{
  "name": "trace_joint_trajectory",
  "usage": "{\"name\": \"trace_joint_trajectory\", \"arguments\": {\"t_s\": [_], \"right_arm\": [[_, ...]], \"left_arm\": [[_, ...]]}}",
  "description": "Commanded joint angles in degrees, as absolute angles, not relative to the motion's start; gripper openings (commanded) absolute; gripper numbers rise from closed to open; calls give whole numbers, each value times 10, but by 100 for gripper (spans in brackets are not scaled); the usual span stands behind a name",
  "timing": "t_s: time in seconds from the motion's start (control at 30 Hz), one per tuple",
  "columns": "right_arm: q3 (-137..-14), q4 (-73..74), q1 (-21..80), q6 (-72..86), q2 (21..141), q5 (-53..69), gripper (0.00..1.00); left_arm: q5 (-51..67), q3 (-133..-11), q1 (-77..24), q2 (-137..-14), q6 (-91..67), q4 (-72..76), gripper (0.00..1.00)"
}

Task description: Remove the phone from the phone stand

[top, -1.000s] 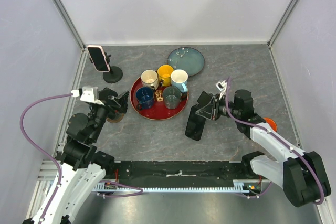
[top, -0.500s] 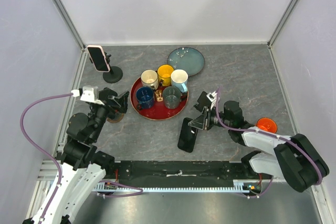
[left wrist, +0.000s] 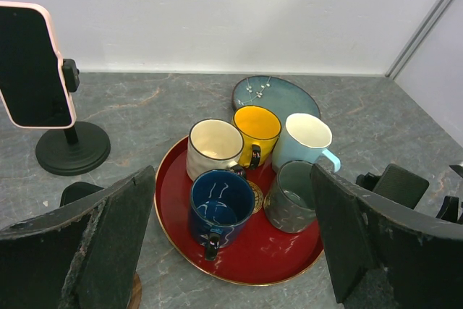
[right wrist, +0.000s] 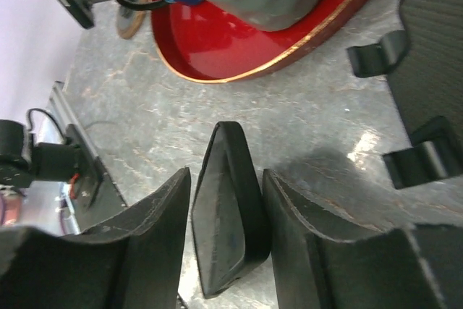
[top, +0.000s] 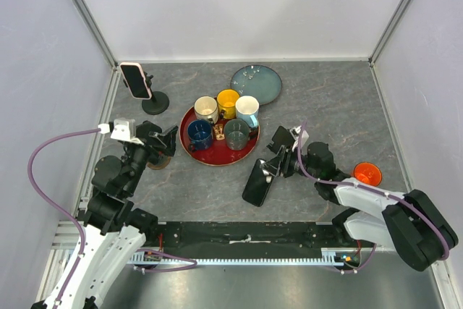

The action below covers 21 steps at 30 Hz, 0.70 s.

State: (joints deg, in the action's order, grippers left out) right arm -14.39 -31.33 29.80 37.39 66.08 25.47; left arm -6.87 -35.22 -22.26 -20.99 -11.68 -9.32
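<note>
My right claw, opening around the dark phone, has lowered it clear of its stand beside the red tray (left claw idle, spread), so only setting down remains.

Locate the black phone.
Top view, right of centre: the black phone sits between the right gripper's jaws, just nearer than the red tray.

top external: looking steeply down from high over the near side of the red tray, far off, taking in the whole table.
left wrist: sitting well above the table, near-left of the tray, fairly close, facing across it toward the back wall.
right wrist: sitting just above the table, near-right of the tray, very close, facing its rim.
shared: all three are catching the tray; top external and right wrist are also catching the black phone.
</note>
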Motion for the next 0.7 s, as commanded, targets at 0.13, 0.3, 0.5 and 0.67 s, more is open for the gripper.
{"name": "trace_joint_trajectory", "arguments": {"t_s": [0.13, 0.3, 0.5, 0.67], "right_arm": [[-179, -195, 299, 329, 630, 179, 63], [-201, -118, 299, 311, 605, 135, 74], [-234, -48, 300, 303, 582, 63, 79], [-258, -39, 299, 295, 598, 44, 79]], "left_arm": [[-62, -352, -224, -206, -105, -78, 94], [-62, -352, -224, -207, -105, -79, 94], [-62, -352, -223, -207, -105, -78, 94], [-62, -352, -223, -207, -105, -78, 94]]}}
